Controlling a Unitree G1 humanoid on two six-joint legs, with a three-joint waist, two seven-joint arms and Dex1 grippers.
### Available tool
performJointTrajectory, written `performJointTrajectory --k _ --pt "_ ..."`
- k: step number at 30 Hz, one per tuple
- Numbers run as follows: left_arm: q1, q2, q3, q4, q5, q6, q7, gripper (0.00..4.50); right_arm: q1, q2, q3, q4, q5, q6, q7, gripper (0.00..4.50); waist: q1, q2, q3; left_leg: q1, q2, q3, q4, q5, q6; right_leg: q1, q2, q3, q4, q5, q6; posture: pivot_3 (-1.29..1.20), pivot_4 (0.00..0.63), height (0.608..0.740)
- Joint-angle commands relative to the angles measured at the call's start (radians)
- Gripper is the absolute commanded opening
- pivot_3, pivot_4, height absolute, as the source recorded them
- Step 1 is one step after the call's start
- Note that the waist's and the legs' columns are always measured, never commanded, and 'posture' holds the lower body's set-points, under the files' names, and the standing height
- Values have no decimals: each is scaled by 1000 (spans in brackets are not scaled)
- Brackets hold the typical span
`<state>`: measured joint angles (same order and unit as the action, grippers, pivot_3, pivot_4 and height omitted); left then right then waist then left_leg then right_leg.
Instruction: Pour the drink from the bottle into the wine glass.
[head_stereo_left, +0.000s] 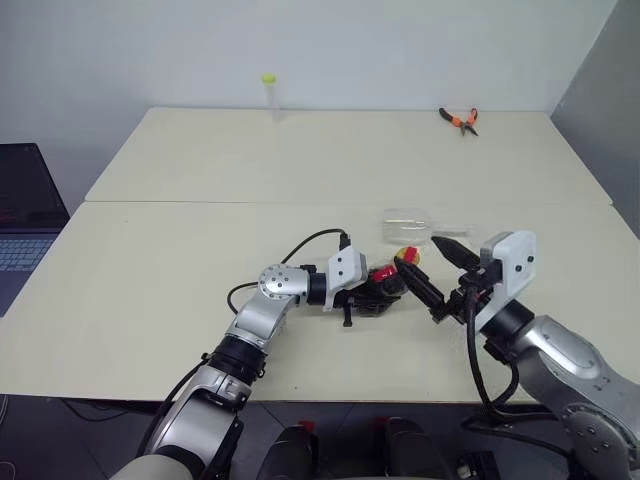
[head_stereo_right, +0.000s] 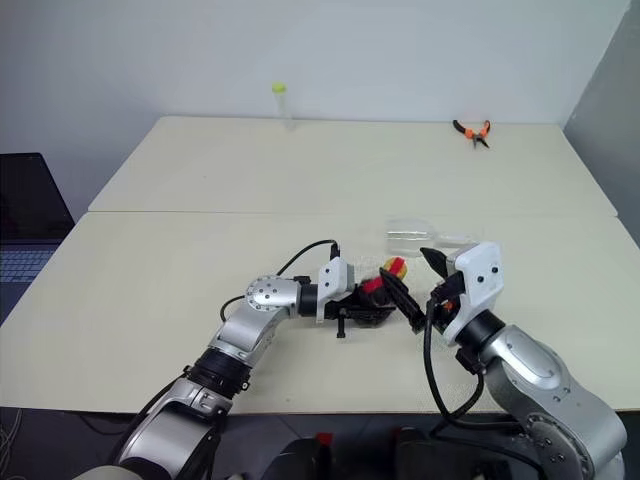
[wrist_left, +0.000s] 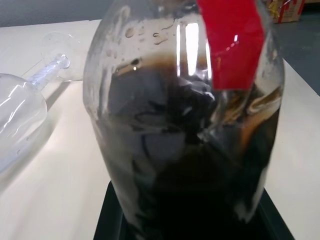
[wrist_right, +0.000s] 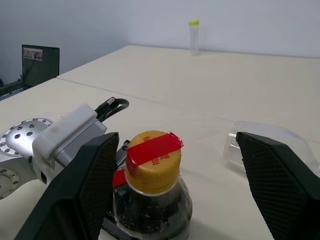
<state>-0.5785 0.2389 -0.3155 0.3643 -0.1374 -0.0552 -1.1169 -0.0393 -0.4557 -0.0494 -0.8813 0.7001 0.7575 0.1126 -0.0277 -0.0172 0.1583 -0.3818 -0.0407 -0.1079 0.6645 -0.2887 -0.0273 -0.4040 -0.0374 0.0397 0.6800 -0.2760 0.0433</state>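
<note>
On a cream table (head_stereo_left: 150, 300) before a white wall (head_stereo_left: 350, 50), the left gripper (head_stereo_left: 385, 290) pinches the bottle (wrist_right: 152, 195). The right gripper (wrist_right: 175, 190) spreads wide around its yellow cap (wrist_right: 152, 167) (wine glass (head_stereo_left: 415, 226) lying toppled beside it).

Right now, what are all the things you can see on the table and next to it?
bottle: one, clear with dark drink, yellow cap, red tape; upright in the near half of the table, held.
wine glass: one, clear; lying on its side just behind the bottle.
tube: one, clear with yellow-green cap; standing at the far edge.
pliers: one, orange handles; far right.
laptop: one, dark; left of the table.
table: cream.
left pincer: black, shut on the bottle.
right pincer: black, open around the cap.
</note>
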Motion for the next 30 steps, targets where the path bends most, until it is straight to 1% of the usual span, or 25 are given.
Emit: performJointTrajectory --k 1,4,7,13,20,22,23,25,26,28,30 --pt "-12 1 20 -8 0 -15 17 917 0 11 15 -12 -16 -35 22 3993 0 0 0 0 0 0 0 0 0 0 0 0 0 0 0 0 150 740" --pt "-10 2 18 -10 1 -14 18 917 -4 25 29 -6 -22 -41 30 3993 0 0 0 0 0 0 0 0 0 0 0 0 0 0 0 0 150 740" --pt "-8 2 17 -14 1 -13 21 917 -8 29 32 2 -27 -41 37 3406 0 0 0 0 0 0 0 0 0 0 0 0 0 0 0 0 150 740" --pt "-2 6 16 -19 -1 -14 22 916 -21 30 26 17 -28 -37 48 1247 0 0 0 0 0 0 0 0 0 0 0 0 0 0 0 0 150 740" --pt "7 7 13 -31 -1 -13 24 898 -22 9 14 28 -20 -37 91 1206 0 0 0 0 0 0 0 0 0 0 0 0 0 0 0 0 150 740" --pt "9 8 10 -43 -5 -7 20 898 -49 -87 -17 114 -15 -62 244 1206 -1 0 0 0 0 0 0 0 0 0 0 0 0 0 0 0 150 740" --pt "10 9 9 -50 -7 -4 15 898 -67 -157 -19 176 -33 -96 352 1206 -1 0 0 0 -1 1 0 0 0 0 0 1 0 0 0 0 150 740" --pt "14 14 6 -68 -13 2 4 896 -132 -300 6 319 -85 -167 557 1206 -2 0 0 1 -1 1 0 0 0 1 0 0 -1 0 0 0 150 740" --pt "16 16 5 -75 -14 4 -1 893 -175 -353 22 382 -94 -183 637 1206 -3 0 0 2 -1 1 0 0 0 2 0 0 -1 0 0 0 150 740" --pt "22 23 1 -90 -14 6 -10 882 -283 -427 67 503 -116 -217 770 1206 -5 0 0 2 0 2 0 0 1 2 1 0 -1 0 0 0 150 740" --pt "28 26 -3 -101 -13 9 -13 881 -370 -469 115 600 -148 -253 869 1206 -4 0 0 2 0 2 -1 0 1 2 1 0 -1 0 0 0 150 740"
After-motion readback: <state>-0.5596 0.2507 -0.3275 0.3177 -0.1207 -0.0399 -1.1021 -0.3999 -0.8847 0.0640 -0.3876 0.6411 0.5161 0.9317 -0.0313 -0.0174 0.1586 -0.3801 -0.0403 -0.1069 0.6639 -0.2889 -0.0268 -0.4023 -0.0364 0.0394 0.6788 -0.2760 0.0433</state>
